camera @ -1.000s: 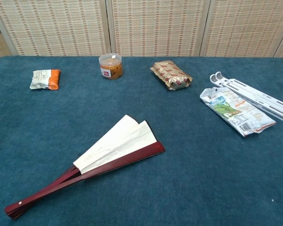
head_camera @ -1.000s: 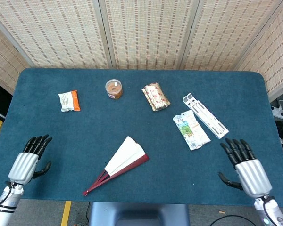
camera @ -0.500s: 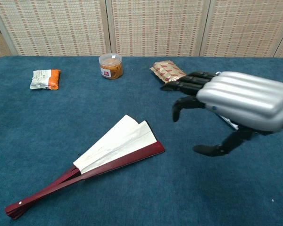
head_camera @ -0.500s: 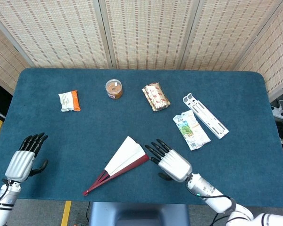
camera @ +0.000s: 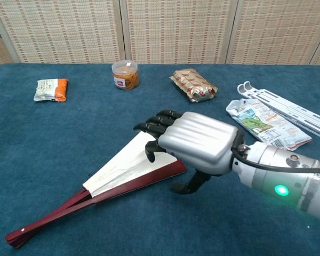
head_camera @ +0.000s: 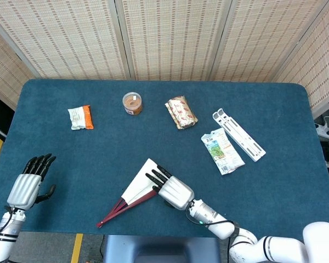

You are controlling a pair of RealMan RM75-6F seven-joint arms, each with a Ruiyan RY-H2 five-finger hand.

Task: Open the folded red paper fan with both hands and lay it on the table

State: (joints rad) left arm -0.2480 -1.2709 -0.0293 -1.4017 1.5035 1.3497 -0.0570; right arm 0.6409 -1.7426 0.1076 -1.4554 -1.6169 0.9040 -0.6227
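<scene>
In the head view, the red paper fan (head_camera: 132, 196) is lying near the table's (head_camera: 274, 109) front edge, its long axis running from the pivot end by that edge up and rightward to the part-spread paper. The right hand (head_camera: 170, 189) is hovering over the paper end, fingers apart, holding nothing. The left hand (head_camera: 28, 183) is waiting well apart at the front left corner, fingers loosely extended, so the right is nearer.

In the chest view, the right hand (camera: 194, 143) is covering the fan's (camera: 117, 173) wide end; whether its fingertips are touching the paper, I cannot tell.
</scene>
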